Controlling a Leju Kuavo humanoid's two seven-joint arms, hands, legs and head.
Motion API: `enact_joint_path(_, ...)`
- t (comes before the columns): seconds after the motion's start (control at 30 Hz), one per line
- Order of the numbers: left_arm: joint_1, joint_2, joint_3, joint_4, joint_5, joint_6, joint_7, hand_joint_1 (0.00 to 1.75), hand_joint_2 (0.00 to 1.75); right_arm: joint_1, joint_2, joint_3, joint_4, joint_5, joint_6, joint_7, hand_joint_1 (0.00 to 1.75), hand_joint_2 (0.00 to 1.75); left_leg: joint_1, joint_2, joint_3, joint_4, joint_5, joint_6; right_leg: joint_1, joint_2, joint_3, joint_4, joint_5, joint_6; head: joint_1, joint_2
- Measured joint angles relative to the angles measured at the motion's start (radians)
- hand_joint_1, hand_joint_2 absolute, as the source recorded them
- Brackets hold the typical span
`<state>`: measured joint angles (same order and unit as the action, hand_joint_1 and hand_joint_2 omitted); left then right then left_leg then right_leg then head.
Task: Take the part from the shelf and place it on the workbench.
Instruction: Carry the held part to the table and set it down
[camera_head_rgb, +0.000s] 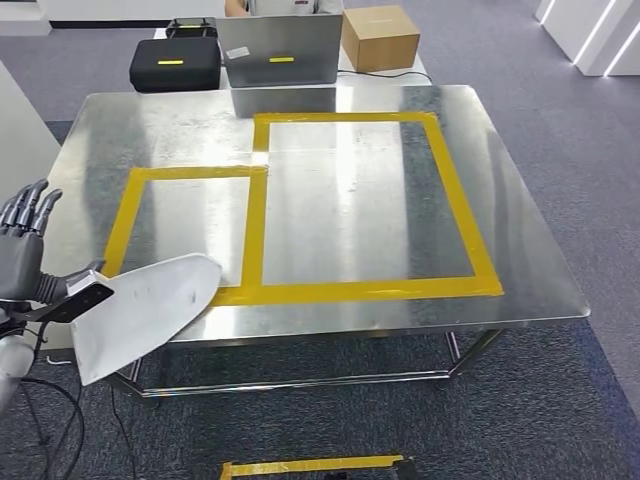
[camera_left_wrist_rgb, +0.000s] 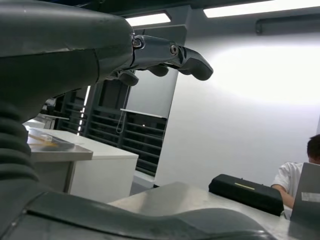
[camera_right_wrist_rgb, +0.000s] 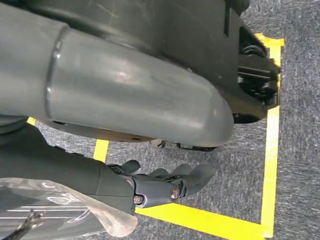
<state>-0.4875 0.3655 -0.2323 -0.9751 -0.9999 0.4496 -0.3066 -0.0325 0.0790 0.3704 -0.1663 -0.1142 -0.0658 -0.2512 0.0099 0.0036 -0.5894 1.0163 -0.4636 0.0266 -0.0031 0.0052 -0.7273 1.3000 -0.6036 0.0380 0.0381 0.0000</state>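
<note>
The part (camera_head_rgb: 143, 310) is a flat white blade-shaped panel. My left hand (camera_head_rgb: 23, 250) is open at the far left, fingers pointing up. The panel's rounded tip reaches over the front left corner of the workbench (camera_head_rgb: 340, 200), a shiny metal table marked with yellow tape rectangles (camera_head_rgb: 256, 215). In the left wrist view the fingers (camera_left_wrist_rgb: 170, 54) stretch out above the hand's own dark thumb (camera_left_wrist_rgb: 151, 220). My right hand (camera_right_wrist_rgb: 166, 185) hangs over the carpet, fingers loosely curved, holding nothing.
Behind the workbench stand a black case (camera_head_rgb: 175, 62), a grey laptop-like case (camera_head_rgb: 279, 48) and a cardboard box (camera_head_rgb: 380, 37), with a seated person (camera_left_wrist_rgb: 298, 175) there. A white cabinet (camera_head_rgb: 19, 130) stands at the left. Yellow tape (camera_head_rgb: 313, 466) marks the floor near my feet.
</note>
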Motion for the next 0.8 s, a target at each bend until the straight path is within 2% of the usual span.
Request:
enact_joint_path(0.03, 0.002, 0.0, 0.0, 0.0, 0.003, -0.001, -0.002, 0.0, 0.0, 0.0, 0.0, 0.0, 0.0, 0.0, 0.0, 0.0, 0.0, 0.0, -0.001, 0.0, 0.0, 0.001, 0.001, 0.0, 0.0, 0.0, 0.022, -0.037, 0.025, -0.003, 0.0, 0.0)
enact_joint_path(0.1, 0.004, -0.001, -0.001, -0.001, 0.022, -0.001, -0.009, 0.0, 0.0, -0.002, 0.0, 0.0, 0.0, 0.0, -0.001, 0.0, 0.0, 0.0, -0.003, -0.001, 0.0, 0.003, 0.004, -0.001, 0.002, 0.001, 0.099, -0.178, 0.087, -0.013, 0.0, 0.0)
enact_joint_path(0.13, 0.006, -0.003, -0.001, -0.004, 0.04, -0.001, -0.016, 0.0, 0.0, -0.002, -0.001, 0.0, 0.0, -0.001, -0.001, 0.0, 0.0, 0.0, -0.005, -0.001, -0.003, 0.006, 0.006, -0.004, 0.003, 0.001, 0.132, -0.238, 0.105, -0.018, -0.001, 0.0)
enact_joint_path(0.17, 0.011, -0.004, -0.001, -0.012, 0.059, 0.001, -0.024, 0.0, 0.0, -0.003, -0.001, 0.0, 0.0, -0.001, -0.001, 0.0, 0.0, 0.0, -0.006, -0.001, -0.007, 0.007, 0.008, -0.008, 0.004, 0.002, 0.15, -0.273, 0.113, -0.021, -0.001, 0.0)
enact_joint_path(0.27, 0.053, -0.014, 0.001, -0.073, 0.11, 0.027, -0.048, 0.0, 0.0, -0.002, -0.002, 0.0, 0.0, 0.0, -0.001, 0.0, 0.0, 0.0, -0.005, -0.001, -0.016, 0.009, 0.016, -0.025, 0.004, 0.004, 0.154, -0.291, 0.123, -0.031, -0.001, 0.0)
enact_joint_path(0.3, 0.074, -0.018, 0.003, -0.107, 0.123, 0.044, -0.055, 0.0, 0.0, -0.002, -0.003, 0.0, 0.0, 0.0, 0.0, 0.0, 0.0, 0.0, -0.005, -0.001, -0.018, 0.015, 0.005, -0.031, 0.002, 0.003, 0.153, -0.296, 0.13, -0.037, -0.002, 0.0)
enact_joint_path(0.33, 0.095, -0.024, 0.005, -0.146, 0.135, 0.063, -0.061, 0.0, 0.0, -0.001, -0.004, 0.0, 0.0, 0.0, 0.002, 0.0, 0.0, 0.0, -0.004, -0.002, -0.026, 0.039, -0.019, -0.036, -0.001, 0.002, 0.151, -0.302, 0.137, -0.042, -0.005, 0.0)
enact_joint_path(0.37, 0.118, -0.031, 0.008, -0.186, 0.146, 0.081, -0.068, 0.0, 0.0, -0.001, -0.005, 0.0, 0.0, 0.0, 0.003, 0.0, 0.0, 0.0, -0.002, -0.002, -0.04, 0.082, -0.055, -0.04, -0.003, 0.001, 0.147, -0.306, 0.143, -0.045, -0.007, 0.0)
enact_joint_path(0.43, 0.168, -0.05, 0.011, -0.272, 0.169, 0.114, -0.083, 0.0, 0.0, 0.0, -0.007, 0.0, 0.0, -0.001, 0.006, 0.0, 0.0, 0.0, 0.002, -0.002, -0.077, 0.209, -0.137, -0.049, -0.004, -0.002, 0.136, -0.306, 0.151, -0.048, -0.011, 0.0)
enact_joint_path(0.47, 0.196, -0.062, 0.012, -0.314, 0.178, 0.128, -0.09, 0.0, 0.0, 0.0, -0.008, 0.0, 0.0, -0.002, 0.005, -0.001, 0.0, 0.0, 0.004, -0.002, -0.087, 0.259, -0.162, -0.053, -0.004, -0.002, 0.129, -0.304, 0.156, -0.047, -0.011, 0.0)
enact_joint_path(0.5, 0.222, -0.073, 0.013, -0.357, 0.184, 0.141, -0.095, 0.0, 0.0, 0.0, -0.008, 0.0, 0.0, -0.003, 0.004, 0.0, 0.0, 0.0, 0.006, -0.002, -0.082, 0.276, -0.169, -0.055, -0.004, -0.003, 0.12, -0.303, 0.162, -0.045, -0.012, 0.0)
enact_joint_path(0.53, 0.244, -0.085, 0.013, -0.398, 0.186, 0.151, -0.099, 0.0, 0.0, 0.0, -0.009, 0.0, 0.0, -0.004, 0.003, 0.0, 0.0, 0.0, 0.008, -0.002, -0.058, 0.253, -0.158, -0.056, -0.004, -0.003, 0.111, -0.3, 0.167, -0.043, -0.012, 0.0)
enact_joint_path(0.6, 0.273, -0.103, 0.013, -0.473, 0.187, 0.164, -0.105, 0.0, 0.0, 0.0, -0.009, 0.0, 0.0, -0.006, -0.001, 0.002, 0.0, 0.0, 0.012, -0.002, 0.032, 0.116, -0.114, -0.057, -0.006, -0.003, 0.093, -0.291, 0.178, -0.034, -0.012, 0.0)
enact_joint_path(0.63, 0.284, -0.11, 0.012, -0.506, 0.189, 0.169, -0.108, 0.0, 0.0, -0.001, -0.009, 0.0, 0.0, -0.007, -0.003, 0.003, 0.0, 0.0, 0.011, -0.003, 0.071, 0.05, -0.097, -0.054, -0.005, -0.003, 0.086, -0.287, 0.183, -0.028, -0.012, 0.0)
enact_joint_path(0.67, 0.295, -0.117, 0.012, -0.536, 0.192, 0.173, -0.11, 0.0, 0.0, -0.001, -0.009, 0.0, 0.0, -0.009, -0.005, 0.004, 0.0, 0.0, 0.009, -0.005, 0.095, 0.008, -0.088, -0.049, -0.004, -0.004, 0.082, -0.284, 0.188, -0.021, -0.01, 0.0)
enact_joint_path(0.7, 0.308, -0.124, 0.011, -0.565, 0.195, 0.178, -0.112, 0.0, 0.0, -0.001, -0.009, 0.0, 0.0, -0.01, -0.007, 0.005, 0.0, 0.0, 0.006, -0.007, 0.102, -0.009, -0.085, -0.041, -0.004, -0.004, 0.08, -0.284, 0.194, -0.015, -0.009, 0.0)
enact_joint_path(0.77, 0.336, -0.137, 0.009, -0.613, 0.203, 0.19, -0.12, 0.0, 0.0, 0.002, -0.009, 0.0, 0.001, -0.011, -0.009, 0.006, 0.0, 0.0, 0.001, -0.008, 0.092, -0.007, -0.07, -0.023, -0.006, -0.003, 0.078, -0.29, 0.208, -0.001, -0.008, 0.0)
enact_joint_path(0.8, 0.348, -0.144, 0.009, -0.634, 0.211, 0.194, -0.126, 0.0, 0.0, 0.003, -0.009, 0.0, 0.001, -0.013, -0.009, 0.006, 0.0, 0.0, 0.001, -0.006, 0.085, -0.008, -0.06, -0.014, -0.008, -0.003, 0.073, -0.287, 0.202, 0.005, -0.008, 0.0)
